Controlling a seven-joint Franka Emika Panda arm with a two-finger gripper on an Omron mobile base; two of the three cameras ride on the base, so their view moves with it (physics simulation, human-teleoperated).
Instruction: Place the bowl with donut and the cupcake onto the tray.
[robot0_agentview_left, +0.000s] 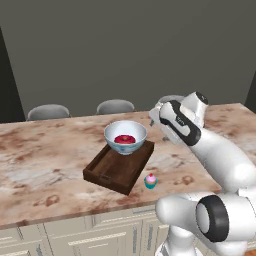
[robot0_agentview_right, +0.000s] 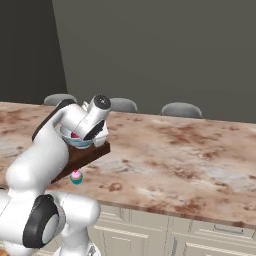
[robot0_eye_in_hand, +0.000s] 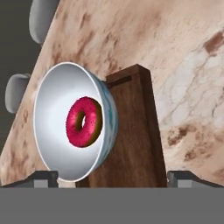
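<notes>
The white bowl (robot0_agentview_left: 111, 134) with the pink-iced donut (robot0_agentview_left: 125, 139) in it rests on the far end of the dark wooden tray (robot0_agentview_left: 117, 170). On the counter just right of the tray's near corner, the small cupcake (robot0_agentview_left: 150, 181) stands upright. My gripper (robot0_agentview_left: 157, 119) hovers to the right of the bowl and slightly above it, open and holding nothing. In the hand view the bowl (robot0_eye_in_hand: 54, 113), donut (robot0_eye_in_hand: 84, 122) and tray (robot0_eye_in_hand: 131, 131) lie ahead, with the gripper (robot0_eye_in_hand: 113, 177) spread wide. From the right, my hand (robot0_agentview_right: 100, 137) partly hides the bowl (robot0_agentview_right: 80, 142); the cupcake (robot0_agentview_right: 76, 176) shows below.
The marble counter (robot0_agentview_left: 45, 165) stretches wide, with bare surface left of the tray and to the right (robot0_agentview_right: 190, 150). Grey stools (robot0_agentview_left: 48, 111) (robot0_agentview_left: 115, 105) (robot0_agentview_right: 181, 109) stand behind it. The cupcake sits close to the counter's front edge.
</notes>
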